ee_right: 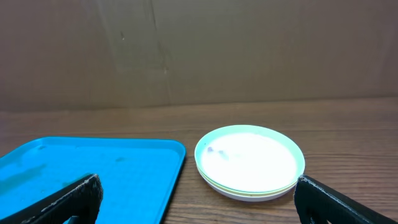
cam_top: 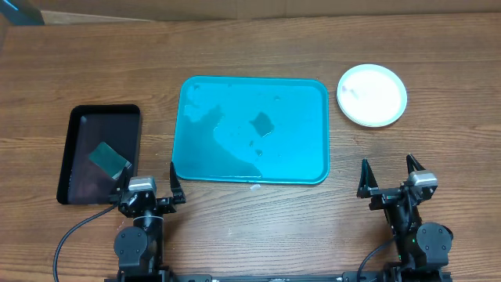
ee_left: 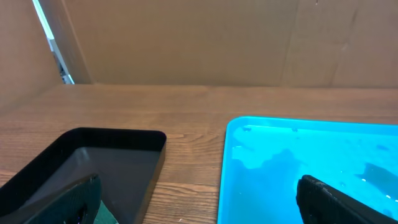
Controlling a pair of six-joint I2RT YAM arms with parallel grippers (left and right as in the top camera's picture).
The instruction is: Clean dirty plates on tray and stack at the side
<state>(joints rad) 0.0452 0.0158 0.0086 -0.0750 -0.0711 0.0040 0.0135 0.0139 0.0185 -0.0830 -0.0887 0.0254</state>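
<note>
The three plates point(cam_top: 372, 95) sit in one stack on the table, right of the tray point(cam_top: 250, 129); the right wrist view shows the stack point(ee_right: 250, 163) with the light teal rim on top, then yellow-green, then white. The teal-blue tray holds no plates; it has wet patches and a small dark smear. It also shows in the left wrist view point(ee_left: 311, 162) and the right wrist view point(ee_right: 87, 168). My left gripper point(cam_top: 149, 184) is open and empty near the tray's front left corner. My right gripper point(cam_top: 389, 178) is open and empty, in front of the plate stack.
A black tray point(cam_top: 99, 153) stands left of the teal tray and holds a dark green sponge point(cam_top: 109, 159). A small white speck point(cam_top: 254, 187) lies by the teal tray's front edge. A cardboard wall point(ee_right: 199, 50) backs the table.
</note>
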